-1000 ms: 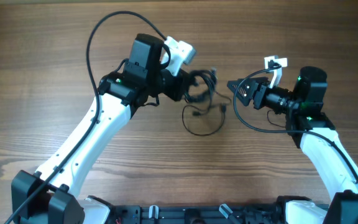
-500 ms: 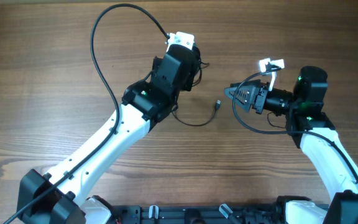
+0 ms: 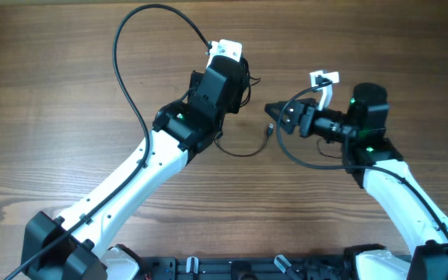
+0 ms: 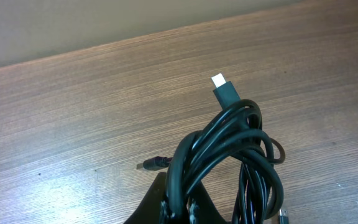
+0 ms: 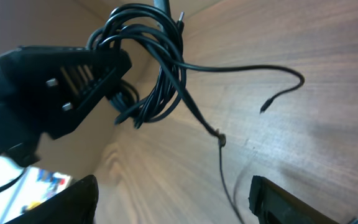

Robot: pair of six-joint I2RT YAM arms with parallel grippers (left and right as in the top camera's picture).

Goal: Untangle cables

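Observation:
The cables (image 4: pixel 229 149) are a knotted bundle of thin black cords, and my left gripper (image 4: pixel 179 210) is shut on one loop of them, holding the bundle up. A silver-tipped plug (image 4: pixel 219 82) sticks out at the top and a small plug (image 4: pixel 154 164) lies behind. In the overhead view the bundle (image 3: pixel 243 78) sits under my left wrist, and one loose cord (image 3: pixel 243 152) trails over the table to a plug (image 3: pixel 271 129). My right gripper (image 3: pixel 274 117) is open and empty, just right of that plug. In the right wrist view its fingers (image 5: pixel 79 199) stand wide apart facing the bundle (image 5: pixel 157 68).
A bare wooden table (image 3: pixel 68 93) lies under both arms. A thick black robot cable (image 3: pixel 127 47) arches over the left arm. Another loops below the right wrist (image 3: pixel 302 159). A white tag (image 3: pixel 323 78) sits on the right wrist.
My left arm swung slightly left and up with the bundle. My right gripper has moved left, toward the loose plug end. One cord has been drawn out across the table.

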